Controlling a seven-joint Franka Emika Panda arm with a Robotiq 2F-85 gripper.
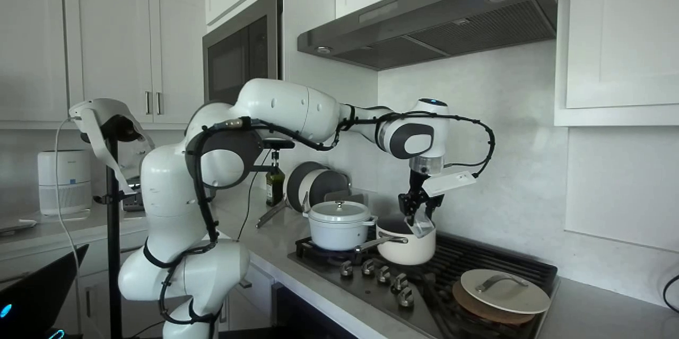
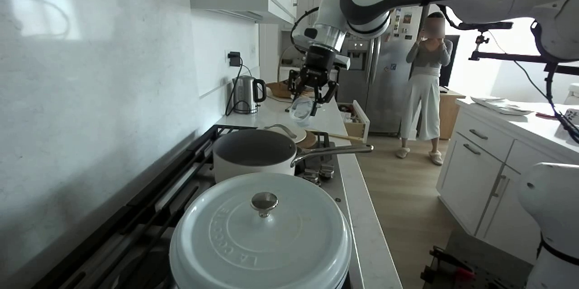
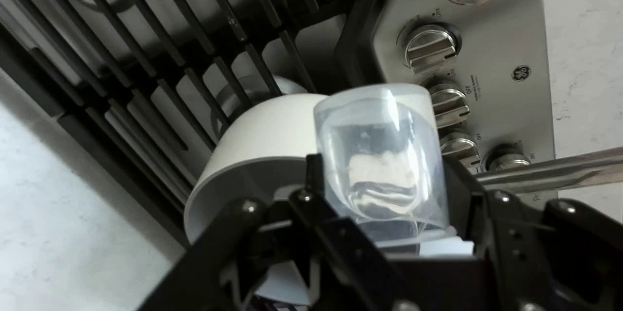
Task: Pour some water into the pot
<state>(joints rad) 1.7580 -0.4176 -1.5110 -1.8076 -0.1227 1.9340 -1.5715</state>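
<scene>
And the clear cup [image 3: 377, 121] is clamped in the gripper [image 3: 384, 174], pinched from both sides! From the hand, it is seen at twelve o'clock in the wrist view; in an exterior view it is held toward two o'clock from the cream pot [image 2: 255, 149], apart from the rim, and the pot's steel handle [image 2: 334, 151] is pointed to three. The cup is tilted, too, its long axis laid close to the twelve-to-six line in the wrist view; which end is the mouth cannot be told. Now the cooktop [image 1: 366, 294], in an exterior view: the pot is borne on black grates [image 1: 477, 257], a lidded casserole [image 1: 337, 233] is placed at nine, a pale lid [image 1: 512, 301] is laid over a brown disc [image 1: 477, 311] at four. Deeper in the room, a kettle [image 2: 245, 94] is stood at twelve, a person [image 2: 426, 81] spotted at two.
</scene>
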